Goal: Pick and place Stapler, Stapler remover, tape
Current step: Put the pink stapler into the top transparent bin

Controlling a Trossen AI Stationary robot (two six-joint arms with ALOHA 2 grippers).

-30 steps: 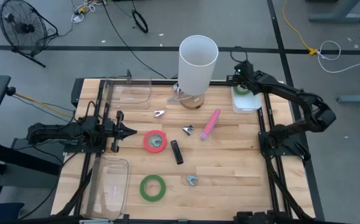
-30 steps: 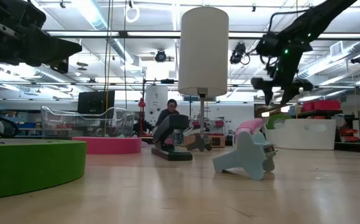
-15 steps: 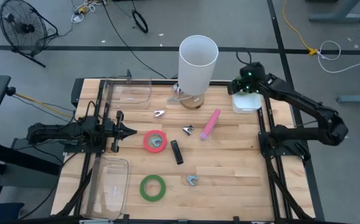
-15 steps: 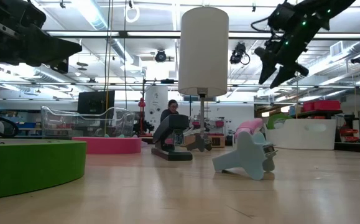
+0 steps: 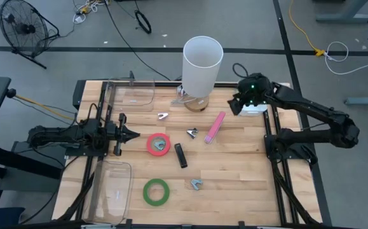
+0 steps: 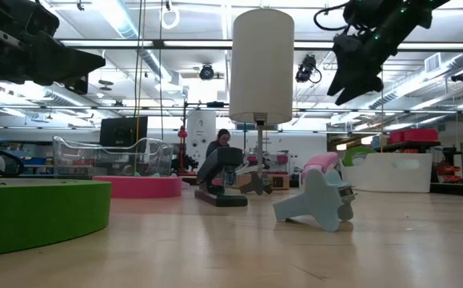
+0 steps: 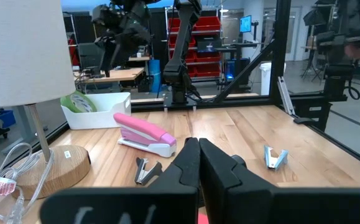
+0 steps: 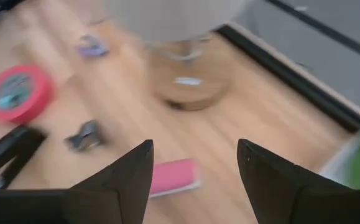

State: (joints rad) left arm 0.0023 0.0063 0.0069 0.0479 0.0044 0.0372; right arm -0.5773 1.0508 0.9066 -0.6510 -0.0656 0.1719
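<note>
My right gripper (image 5: 236,105) hangs in the air with its fingers spread and empty, between the white lamp (image 5: 202,63) and the white bin (image 5: 257,109) at the table's far right. One green tape ring (image 7: 78,102) lies in that bin. The pink stapler (image 5: 215,126) lies just beside my right gripper, toward the table's middle. The red tape (image 5: 159,144), black stapler (image 5: 181,155) and second green tape (image 5: 156,191) lie on the wood. My left gripper (image 5: 133,133), fingers pressed together, waits beside the red tape.
</note>
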